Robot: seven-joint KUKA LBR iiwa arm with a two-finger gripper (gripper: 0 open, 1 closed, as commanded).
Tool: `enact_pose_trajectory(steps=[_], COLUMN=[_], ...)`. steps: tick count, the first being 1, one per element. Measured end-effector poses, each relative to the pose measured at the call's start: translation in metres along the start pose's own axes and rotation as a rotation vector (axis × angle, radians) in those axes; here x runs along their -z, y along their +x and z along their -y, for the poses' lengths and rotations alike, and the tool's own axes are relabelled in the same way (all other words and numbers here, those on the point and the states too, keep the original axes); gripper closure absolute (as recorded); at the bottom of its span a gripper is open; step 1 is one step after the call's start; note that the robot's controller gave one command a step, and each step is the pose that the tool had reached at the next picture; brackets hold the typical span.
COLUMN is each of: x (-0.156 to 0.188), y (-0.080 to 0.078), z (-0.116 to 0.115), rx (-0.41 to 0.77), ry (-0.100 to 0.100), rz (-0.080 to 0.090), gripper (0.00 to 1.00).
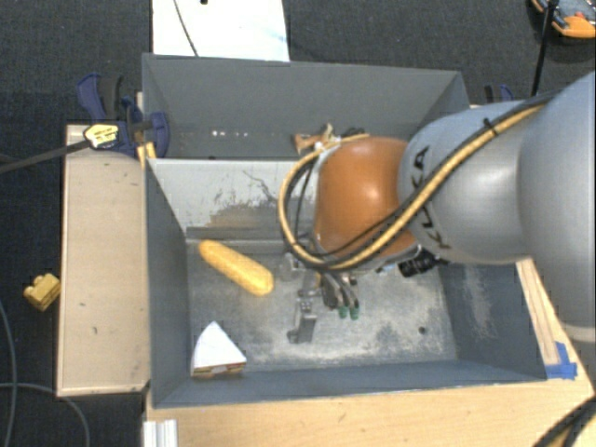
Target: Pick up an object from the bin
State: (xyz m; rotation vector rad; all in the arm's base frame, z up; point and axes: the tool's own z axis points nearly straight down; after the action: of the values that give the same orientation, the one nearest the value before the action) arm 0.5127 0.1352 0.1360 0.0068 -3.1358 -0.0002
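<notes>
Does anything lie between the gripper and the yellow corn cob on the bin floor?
Nothing visible. Bare bin floor separates the gripper from the yellow corn cob; the white wedge lies aside, nearer the front.

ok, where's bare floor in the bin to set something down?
Biggest free patch: the bin floor right of the gripper in view, out to the right wall. A smaller one runs along the front wall, between the white wedge and the gripper. Tightest at left, around the yellow corn cob and the wedge.
</notes>
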Motion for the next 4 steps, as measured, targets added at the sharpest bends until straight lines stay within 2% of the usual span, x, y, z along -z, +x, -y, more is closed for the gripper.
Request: enact_pose_trajectory(steps=[1, 2, 3, 4], x=[0.004, -0.002, -0.01, -0.042], y=[-0.002, -0.047, -0.068, -0.062], z=[0.001, -0.024, -0.047, -0.071], rx=[-0.004, 0.015, 0.043, 0.056], ry=[-0.001, 0.0, -0.001, -0.002], rz=[0.008, 0.008, 0.013, 0.01], gripper=[0.0, 0.0, 0.0, 0.0])
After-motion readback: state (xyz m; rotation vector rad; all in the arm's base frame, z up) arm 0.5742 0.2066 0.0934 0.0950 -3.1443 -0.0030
